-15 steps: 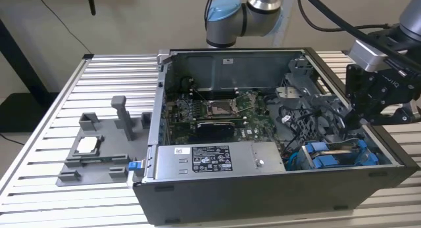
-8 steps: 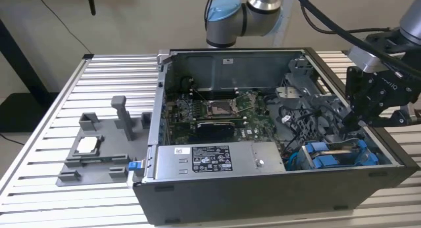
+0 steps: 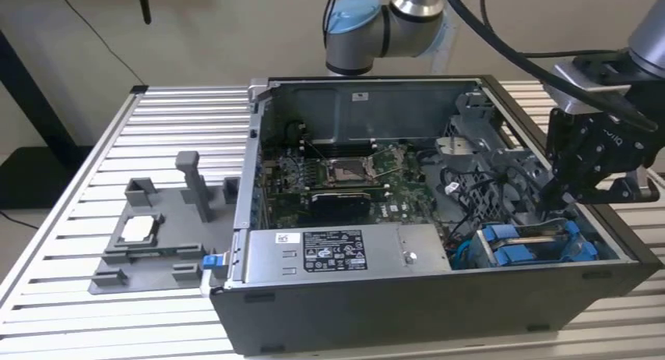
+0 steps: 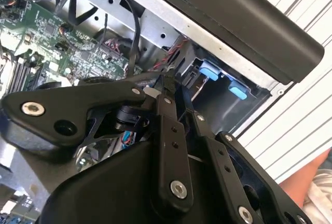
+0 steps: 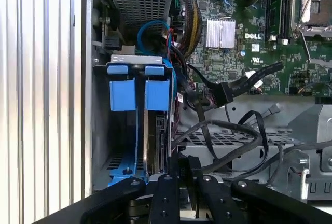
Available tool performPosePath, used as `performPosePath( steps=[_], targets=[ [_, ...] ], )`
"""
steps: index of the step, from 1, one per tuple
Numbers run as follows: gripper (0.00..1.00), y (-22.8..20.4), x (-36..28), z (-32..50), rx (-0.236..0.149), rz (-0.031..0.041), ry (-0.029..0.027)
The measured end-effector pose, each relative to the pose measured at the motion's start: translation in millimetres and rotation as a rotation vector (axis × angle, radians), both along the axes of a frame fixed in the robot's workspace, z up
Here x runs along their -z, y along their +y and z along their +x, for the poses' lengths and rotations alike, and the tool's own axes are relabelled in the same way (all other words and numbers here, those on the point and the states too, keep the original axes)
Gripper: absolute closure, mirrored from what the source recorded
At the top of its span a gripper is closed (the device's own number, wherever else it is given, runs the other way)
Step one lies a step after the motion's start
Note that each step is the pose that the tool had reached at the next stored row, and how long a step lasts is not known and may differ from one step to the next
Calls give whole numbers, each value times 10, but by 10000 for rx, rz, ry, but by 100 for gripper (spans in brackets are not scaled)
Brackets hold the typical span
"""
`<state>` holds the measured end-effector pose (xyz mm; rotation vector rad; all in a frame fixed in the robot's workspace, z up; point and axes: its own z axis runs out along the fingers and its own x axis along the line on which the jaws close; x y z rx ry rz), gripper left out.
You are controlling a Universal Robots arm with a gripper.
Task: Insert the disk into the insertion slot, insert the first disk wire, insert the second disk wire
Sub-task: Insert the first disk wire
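Observation:
The disk (image 3: 532, 237), silver in its bright blue carrier, sits down in the insertion slot (image 3: 469, 255) at the case's front corner on the exterior view's right. In the first wrist view the disk's edge (image 5: 155, 136) shows beside two blue tabs (image 5: 137, 94) inside the grey bay wall (image 5: 101, 130). My black gripper (image 3: 558, 198) hangs just above and behind the bay, nearly shut, most likely on something thin that I can't make out between the tips (image 4: 164, 83) (image 5: 181, 164). A loose black wire with a flat connector (image 5: 224, 93) lies beside the bay, apart from the disk.
The open computer case (image 3: 416, 313) lies on a slatted metal table (image 3: 93, 188). Inside are the motherboard (image 3: 343, 177), a long grey box with white stickers (image 3: 332, 251) and tangled black cables (image 3: 462, 192). A grey fixture (image 3: 146, 235) sits left of the case. Part of a person (image 4: 311, 185) is near.

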<state>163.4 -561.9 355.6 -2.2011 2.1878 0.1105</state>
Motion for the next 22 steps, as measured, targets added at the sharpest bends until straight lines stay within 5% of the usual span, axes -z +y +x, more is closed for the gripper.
performPosePath(
  steps=[5, 14, 22],
  targets=[
    [81, -65, 12, 0, 76, -2, 144],
    [81, -99, 68, 2, 898, 3, 145],
    [81, -99, 104, 8, 1002, 1, 148]
  ],
)
